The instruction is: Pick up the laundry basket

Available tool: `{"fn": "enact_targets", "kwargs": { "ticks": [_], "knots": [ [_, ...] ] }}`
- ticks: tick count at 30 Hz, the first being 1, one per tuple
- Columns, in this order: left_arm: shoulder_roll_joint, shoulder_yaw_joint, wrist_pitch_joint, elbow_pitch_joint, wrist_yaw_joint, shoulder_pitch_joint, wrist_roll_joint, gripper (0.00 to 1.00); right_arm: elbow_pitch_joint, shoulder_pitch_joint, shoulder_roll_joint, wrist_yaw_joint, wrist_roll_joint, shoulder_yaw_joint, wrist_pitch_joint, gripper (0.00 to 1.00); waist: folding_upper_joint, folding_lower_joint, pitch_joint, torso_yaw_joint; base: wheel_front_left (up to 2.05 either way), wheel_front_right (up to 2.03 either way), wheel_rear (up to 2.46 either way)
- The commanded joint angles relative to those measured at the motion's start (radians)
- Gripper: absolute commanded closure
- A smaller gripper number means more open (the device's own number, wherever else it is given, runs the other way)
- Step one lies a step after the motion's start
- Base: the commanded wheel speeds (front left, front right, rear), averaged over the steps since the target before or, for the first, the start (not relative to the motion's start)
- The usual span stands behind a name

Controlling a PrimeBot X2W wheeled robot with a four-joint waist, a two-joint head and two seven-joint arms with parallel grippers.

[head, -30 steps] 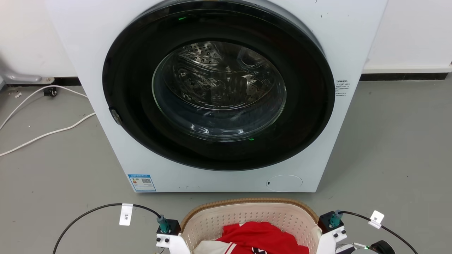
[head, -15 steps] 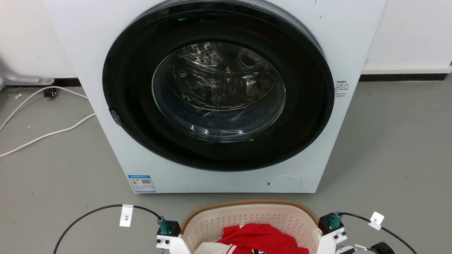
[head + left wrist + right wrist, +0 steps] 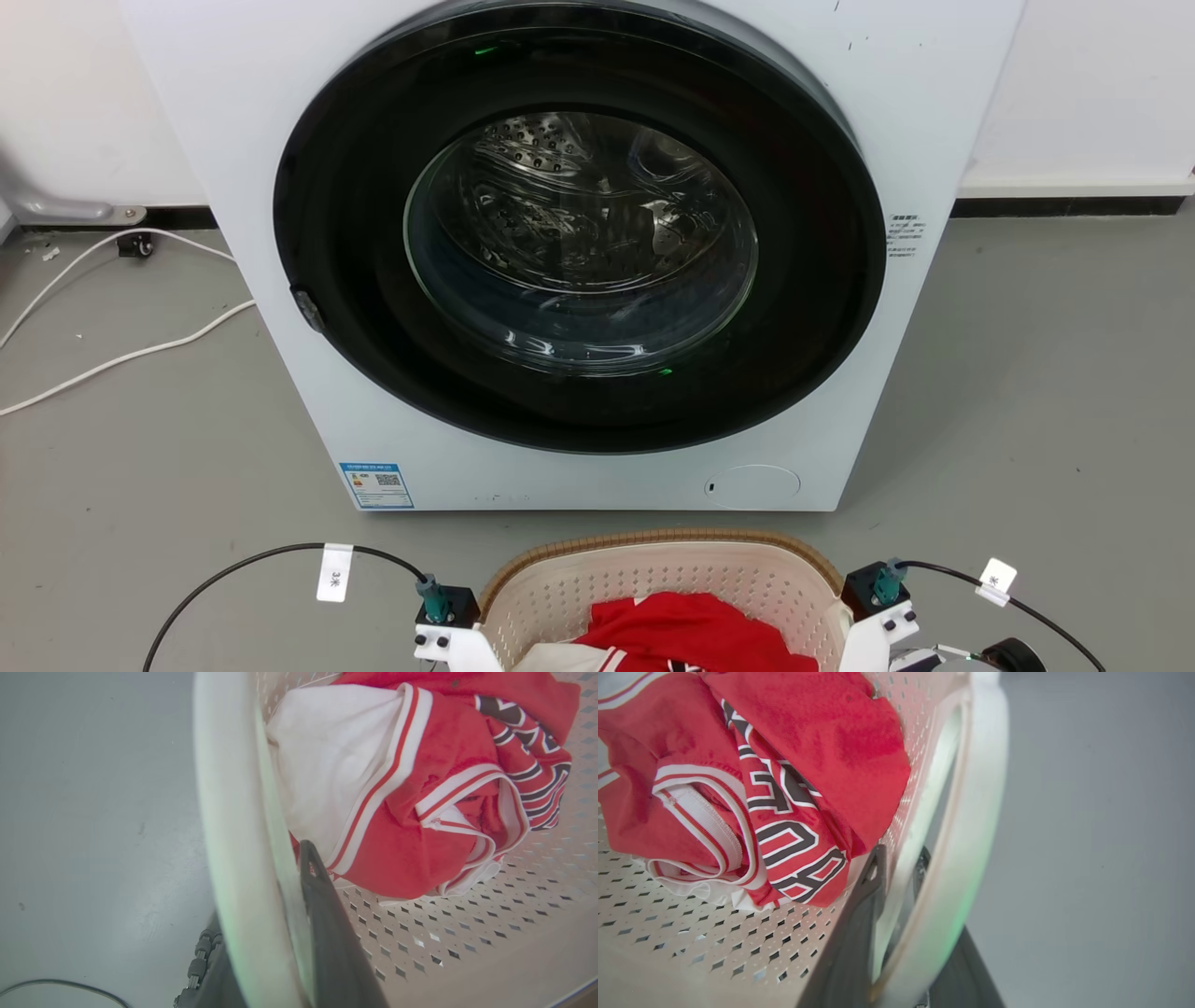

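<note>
Basket [image 3: 579,588] sits slightly lower in the head view than a second ago, the washer [image 3: 934,93] barely shifting; part of this may be camera motion. Position: at the bottom edge of that view, just before the washer, held between left gripper [image 3: 261,891] and right gripper [image 3: 900,858]; whether its base is off the floor [image 3: 1027,420] cannot be told. Left fingers [image 3: 327,914] straddle the left handle [image 3: 229,812], one inside the wall, one outside, pinching it; right fingers [image 3: 859,933] do the same on the right handle [image 3: 971,812]. Step in hand, by judgement: grasp made on both sides, lift beginning or about to begin. Next move calls for both arms to rise together at an even rate, keeping the rim level so that the laundry [image 3: 420,812] does not slide. Count: one basket; one washer; two grippers; one heap of red-and-white laundry, number of pieces unclear.
</note>
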Motion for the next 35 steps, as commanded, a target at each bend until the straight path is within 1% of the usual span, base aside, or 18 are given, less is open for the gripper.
{"fn": "enact_targets", "kwargs": {
  "ticks": [1, 35],
  "knots": [
    [-0.003, -0.006, -0.003, -0.013, -0.017, -0.008, -0.004, 1.0, 0.002, -0.019, -0.007, 0.0, 0.005, 0.009, -0.011, 1.0, -0.0001, 0.0, 0.0, 0.0, 0.0, 0.0, 0.0],
    [0.007, -0.031, 0.0, -0.014, -0.017, -0.012, -0.026, 1.0, 0.016, -0.029, -0.001, 0.0, 0.085, 0.084, -0.019, 1.0, -0.0001, 0.0, 0.0, 0.003, 0.0, 0.0, 0.0]
  ]
}}
